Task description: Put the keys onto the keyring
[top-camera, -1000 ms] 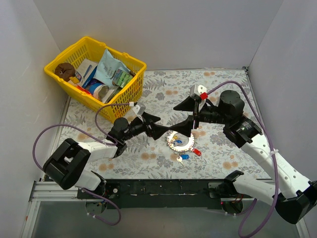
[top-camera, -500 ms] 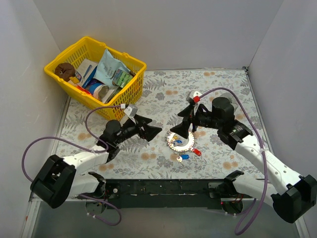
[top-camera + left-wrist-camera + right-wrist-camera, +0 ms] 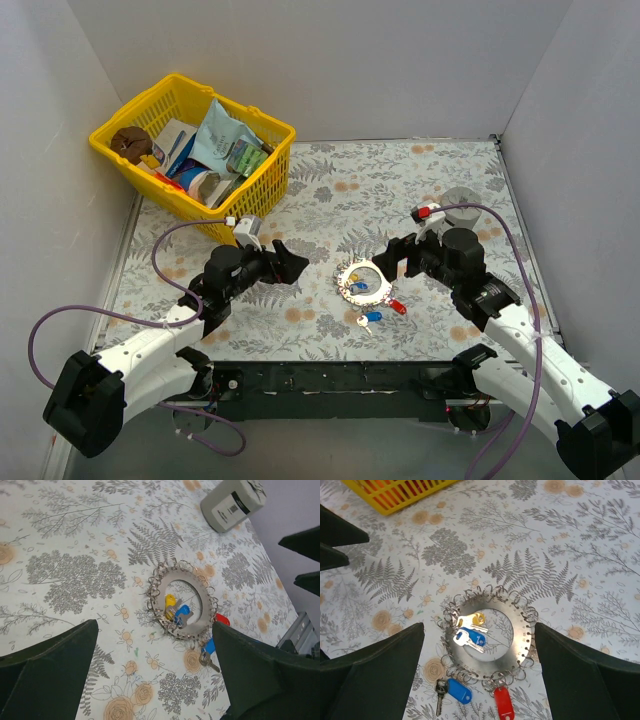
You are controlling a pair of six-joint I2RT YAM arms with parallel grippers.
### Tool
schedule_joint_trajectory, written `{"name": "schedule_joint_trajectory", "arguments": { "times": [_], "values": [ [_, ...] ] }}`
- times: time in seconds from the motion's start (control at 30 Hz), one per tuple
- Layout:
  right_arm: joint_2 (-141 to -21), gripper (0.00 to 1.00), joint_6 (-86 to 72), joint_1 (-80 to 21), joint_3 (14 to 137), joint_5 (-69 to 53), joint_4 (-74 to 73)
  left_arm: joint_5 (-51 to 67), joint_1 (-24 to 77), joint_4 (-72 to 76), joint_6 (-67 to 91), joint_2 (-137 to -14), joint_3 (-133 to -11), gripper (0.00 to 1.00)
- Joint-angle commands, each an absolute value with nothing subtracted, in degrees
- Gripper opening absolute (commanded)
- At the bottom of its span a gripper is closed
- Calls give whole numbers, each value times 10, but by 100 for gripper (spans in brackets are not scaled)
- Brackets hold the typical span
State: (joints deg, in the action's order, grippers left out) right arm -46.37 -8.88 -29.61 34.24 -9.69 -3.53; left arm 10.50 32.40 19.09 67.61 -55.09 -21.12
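A: Floral tabletop (image 3: 440, 170), yellow basket (image 3: 135, 115) at its far-left corner, left arm (image 3: 165, 335) and right arm (image 3: 520, 330) both well above the table. And the jaws?

B: Both pairs are spread wide, pinching nothing. The keyring (image 3: 519, 635) lies flat between them. A yellow key (image 3: 480, 618) and a blue key (image 3: 470, 639) sit in its open centre, and a blue tag (image 3: 460, 691) and a red tag (image 3: 503, 703) lie at its near rim.

A: What's the risk?

B: The ring hugs the cloth, so closing jaws may skid it and scatter the keys. A tiny key could also slip from the pinch.
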Motion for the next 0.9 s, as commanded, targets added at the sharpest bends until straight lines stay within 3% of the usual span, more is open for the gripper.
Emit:
{"name": "schedule_joint_trajectory", "arguments": {
  "times": [0.0, 0.23, 0.87],
  "values": [
    [-430, 99, -124, -293, 328, -3, -58, -23, 321, 42, 755, -537, -265, 98],
    [-367, 99, -168, -292, 295, 58, -81, -72, 321, -63, 775, -551, -316, 98],
    [-280, 98, -220, -292, 264, 86, -137, -81, 321, -84, 768, -484, -320, 98]
  ]
}}
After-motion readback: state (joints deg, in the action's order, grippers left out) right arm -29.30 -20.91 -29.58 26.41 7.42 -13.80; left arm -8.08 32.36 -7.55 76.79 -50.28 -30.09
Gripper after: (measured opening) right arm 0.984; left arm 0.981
